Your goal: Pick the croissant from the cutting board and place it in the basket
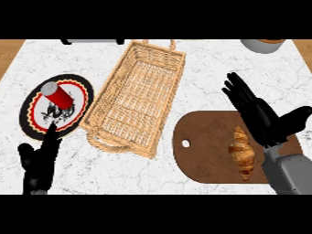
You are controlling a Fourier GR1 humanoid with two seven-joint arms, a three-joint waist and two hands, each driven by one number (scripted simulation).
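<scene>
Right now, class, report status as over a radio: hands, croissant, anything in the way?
Right hand open above cutting board, left hand resting open. Croissant on board, ungrasped. Basket beside board, path unobstructed.

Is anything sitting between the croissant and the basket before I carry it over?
Nothing visible does. The croissant lies on the cutting board, beside the open right hand; the basket lies just left of the board, with only bare counter between.

The basket [139,98] lies mid-counter; left of it a plate [40,119] (bearing a can [58,94]), right of it the cutting board [209,151] carrying the croissant [242,153].
</scene>
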